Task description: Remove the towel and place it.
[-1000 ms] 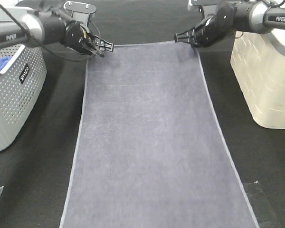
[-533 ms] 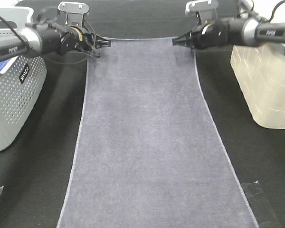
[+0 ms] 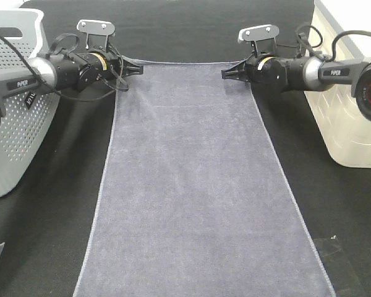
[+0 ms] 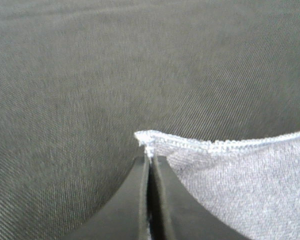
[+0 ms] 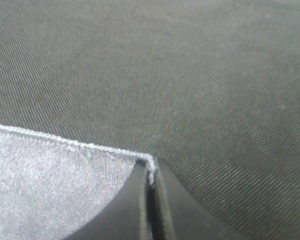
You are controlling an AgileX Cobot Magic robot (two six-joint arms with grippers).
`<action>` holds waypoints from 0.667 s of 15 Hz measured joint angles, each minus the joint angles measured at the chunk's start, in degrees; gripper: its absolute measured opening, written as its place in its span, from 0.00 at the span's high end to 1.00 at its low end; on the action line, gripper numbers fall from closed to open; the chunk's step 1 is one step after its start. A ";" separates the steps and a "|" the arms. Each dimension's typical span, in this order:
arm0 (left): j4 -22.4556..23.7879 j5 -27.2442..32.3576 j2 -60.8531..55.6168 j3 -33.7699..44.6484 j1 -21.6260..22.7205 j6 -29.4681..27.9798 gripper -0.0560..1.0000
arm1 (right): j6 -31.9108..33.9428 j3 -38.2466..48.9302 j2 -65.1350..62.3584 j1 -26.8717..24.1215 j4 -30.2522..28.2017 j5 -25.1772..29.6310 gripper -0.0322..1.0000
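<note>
The grey-lavender towel (image 3: 195,185) lies spread lengthwise down the middle of the black table, its stitched hem running from the far edge to the front. My left gripper (image 3: 135,67) is shut on the towel's far left corner (image 4: 146,141). My right gripper (image 3: 227,73) is shut on the far right corner (image 5: 149,162). Both corners are held low, just above the dark cloth surface. In each wrist view the two black fingers (image 4: 140,200) (image 5: 137,205) are pressed together with the hem pinched between them.
A grey perforated basket (image 3: 12,124) stands at the left edge. A cream woven-pattern bin (image 3: 343,117) stands at the right edge. Black tablecloth (image 3: 191,25) lies beyond the towel's far edge.
Both arms have moved lower and slightly nearer, bringing the towel's far edge down towards the table. Both grippers stay shut on the corners.
</note>
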 joint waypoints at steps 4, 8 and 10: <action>-0.52 2.18 0.23 0.00 0.00 -0.23 0.89 | 0.00 0.00 0.11 0.00 -0.06 -1.60 0.86; -1.03 2.18 0.23 -0.11 0.00 -0.23 0.49 | 0.00 0.00 0.11 -0.06 -0.06 -1.72 0.39; -1.09 2.18 0.23 -0.11 0.00 -0.23 0.39 | 0.00 0.00 0.11 -0.06 -0.06 -1.72 0.31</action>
